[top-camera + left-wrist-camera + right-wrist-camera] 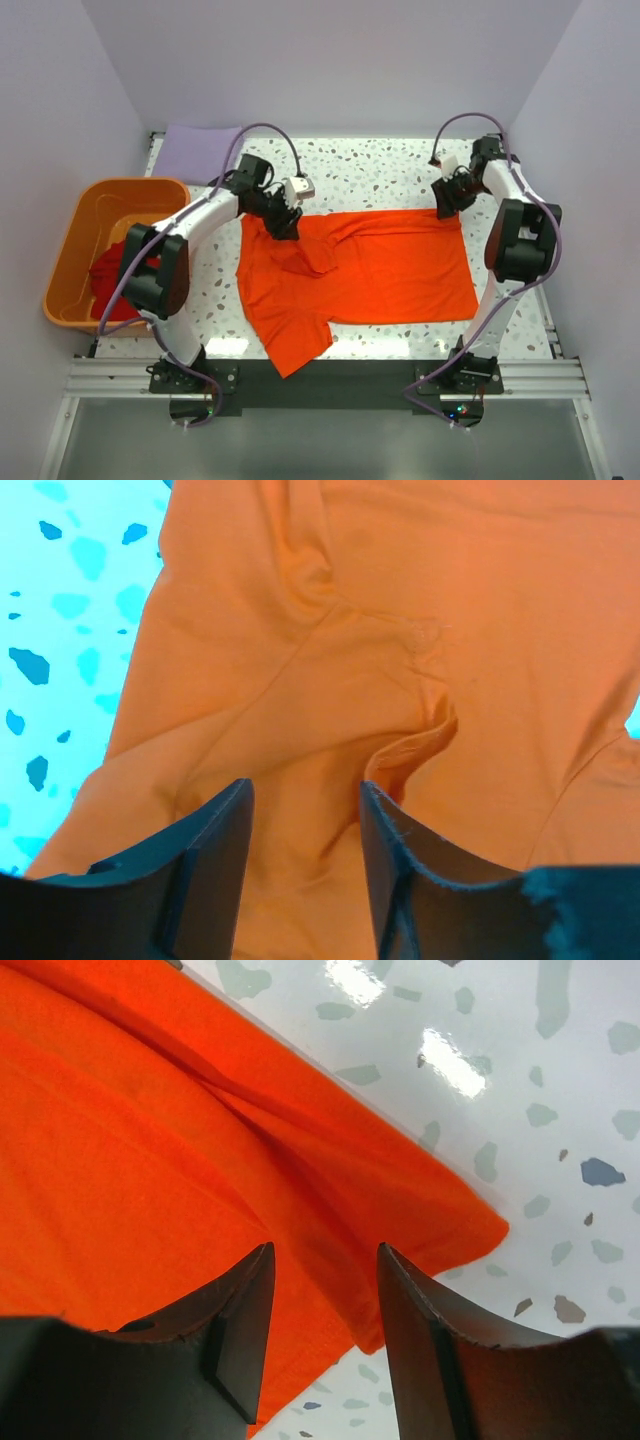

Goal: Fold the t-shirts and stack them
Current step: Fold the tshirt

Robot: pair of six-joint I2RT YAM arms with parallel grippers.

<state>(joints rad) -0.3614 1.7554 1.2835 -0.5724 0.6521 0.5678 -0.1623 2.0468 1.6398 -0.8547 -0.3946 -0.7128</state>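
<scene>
Lying spread over the middle of the table (390,165), the bright orange t-shirt (390,275) runs left to right, with one sleeve pointing to the near edge and wrinkles bunched at its far left corner. I judge it is laid out this way for folding. The left gripper (285,222) hangs just over that wrinkled corner, its fingers (215,840) apart and holding nothing. The right gripper (447,203) is above the far right corner, also parted and empty. Both arms reach forward with wrists bent down. The darker red t-shirt (112,268) sits in the orange tub (70,255) on the left. The pale lavender t-shirt (200,150) lies folded at the far left.
</scene>
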